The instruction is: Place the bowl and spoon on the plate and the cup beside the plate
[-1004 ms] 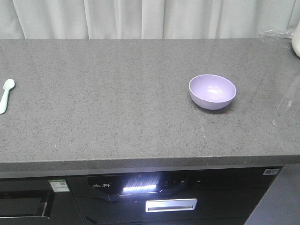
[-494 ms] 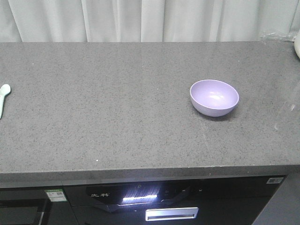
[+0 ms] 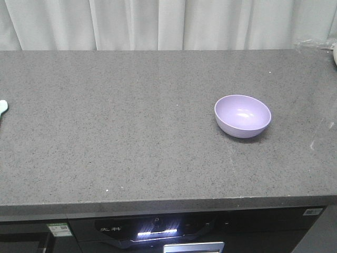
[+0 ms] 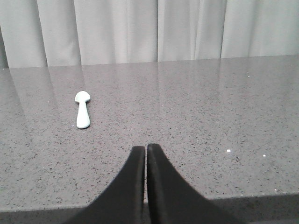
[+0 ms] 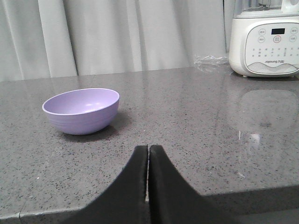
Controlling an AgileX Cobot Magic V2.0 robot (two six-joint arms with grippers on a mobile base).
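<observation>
Judging bowl (image 3: 243,116) light, stiff, slick plastic, upright right of centre on counter (image 3: 131,137), so pinch its rim; spoon (image 4: 82,109) flat at far left, thin, take handle; left hand (image 4: 145,148) and right hand (image 5: 148,148) both fingers-together, empty

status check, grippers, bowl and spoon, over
Left gripper and right gripper shut, empty. Bowl upright on counter, spoon lying flat, well apart. Plate, cup not in view. White appliance far right.

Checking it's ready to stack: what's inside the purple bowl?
Nothing: the bowl shows a bare lavender inside in the front view, only light glints. In the right wrist view its near wall hides the bottom.
</observation>
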